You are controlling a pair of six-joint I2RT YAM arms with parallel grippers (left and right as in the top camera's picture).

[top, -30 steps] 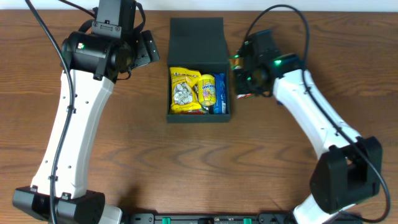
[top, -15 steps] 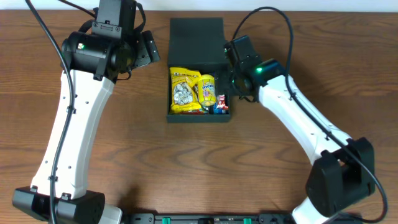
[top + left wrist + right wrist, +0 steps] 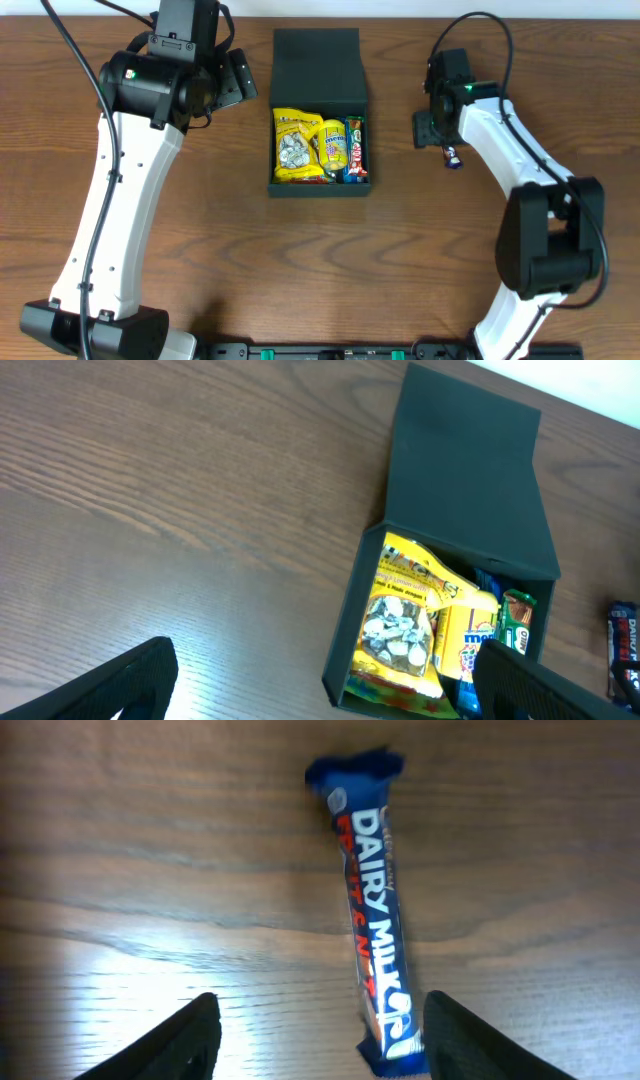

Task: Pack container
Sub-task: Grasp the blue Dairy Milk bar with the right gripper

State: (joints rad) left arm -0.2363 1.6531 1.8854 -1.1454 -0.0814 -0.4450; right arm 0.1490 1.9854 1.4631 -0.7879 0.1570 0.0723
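Note:
The container is a dark box in the middle of the table, its flap lid lying open behind it. Inside lie a yellow snack packet, a yellow sweets roll and a green bar. My right gripper is open, hanging over a blue Dairy Milk bar on the wood to the right of the box. The bar's near end lies between the fingers, close to the right one. My left gripper is wide open and empty, up in the air to the left of the container.
Bare wooden tabletop surrounds the box. The blue bar lies about a hand's width right of the box. The right arm reaches up along the right side. The left arm stands along the left side.
My right gripper opened over the box's right side, leaving the green bar inside. It then swung right and now hangs over the blue bar on the table. The left arm stayed still.

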